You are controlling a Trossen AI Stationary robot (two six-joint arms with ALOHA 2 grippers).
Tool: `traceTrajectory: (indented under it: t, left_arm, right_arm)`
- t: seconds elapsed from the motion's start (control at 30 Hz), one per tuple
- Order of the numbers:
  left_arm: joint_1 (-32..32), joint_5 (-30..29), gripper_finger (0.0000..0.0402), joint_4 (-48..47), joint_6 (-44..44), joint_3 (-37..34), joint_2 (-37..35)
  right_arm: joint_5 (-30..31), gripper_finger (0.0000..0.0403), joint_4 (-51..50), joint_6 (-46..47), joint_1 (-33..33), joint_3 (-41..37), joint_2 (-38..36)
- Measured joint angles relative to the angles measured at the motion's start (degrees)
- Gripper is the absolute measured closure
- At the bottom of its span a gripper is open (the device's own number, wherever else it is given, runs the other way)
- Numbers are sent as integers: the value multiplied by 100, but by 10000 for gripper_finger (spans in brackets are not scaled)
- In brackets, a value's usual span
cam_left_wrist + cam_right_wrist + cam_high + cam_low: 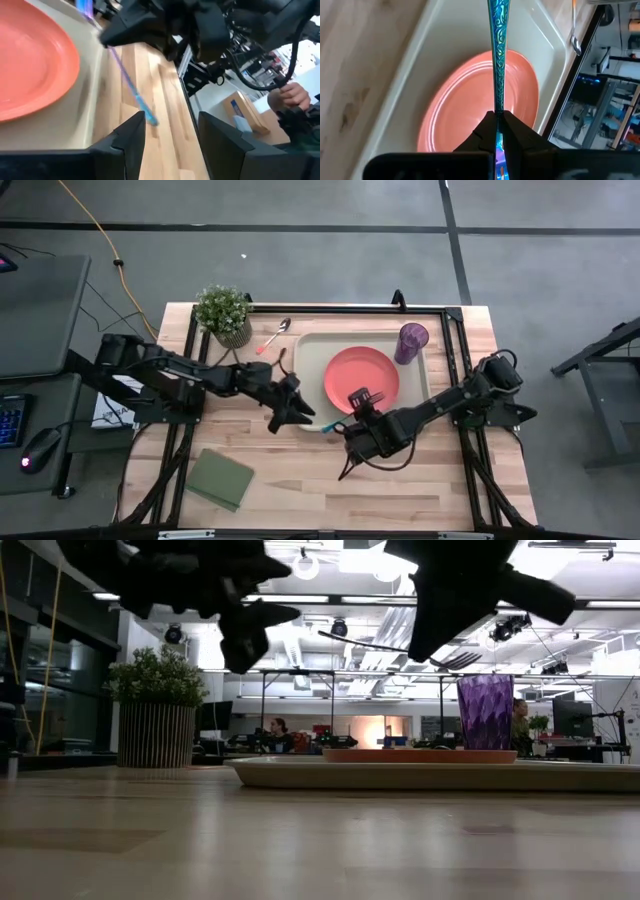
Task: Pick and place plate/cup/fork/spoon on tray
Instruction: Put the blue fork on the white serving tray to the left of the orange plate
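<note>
Fork (496, 60) is clamped in the right tool (497, 131), fingers closed tight on the blue-teal handle, the rest of the fork sticking out ahead over the plate (480, 107). From above, the right tool (352, 432) sits just off the tray's (310, 355) front rim, near the middle of the counter (320, 490), handle end (327, 429) poking out toward the left tool. In the low view the fork (400, 648) is lifted clear of the counter, tines up beside the cup (485, 712).

Orange-red plate (360, 378) lies flat in the tray. Purple cup (411, 342) stands upright in the tray's far right corner. Spoon (273, 336) lies on bare counter by the far edge, between the potted plant (224, 313) and the tray, not touching either.

Left tool (290, 405) is just beside the tray's left front corner, fingers (131, 137) spread apart, holding nothing; the fork handle tip (145, 114) hangs near them, not touching. Green square pad (220, 478) lies at the front left of the counter, well apart from everything.
</note>
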Motion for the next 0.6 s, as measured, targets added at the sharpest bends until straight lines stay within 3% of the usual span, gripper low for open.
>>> traceTrajectory:
  t: [0.33, 0.6]
  left_arm:
    - [-174, 73, 238, -662, 5, 996, 1005]
    - [-159, 26, 238, -932, 5, 1104, 1263]
  right_arm:
    - [-24, 403, 284, -273, 9, 0, 0]
    - [-21, 403, 293, -254, 12, 2, 0]
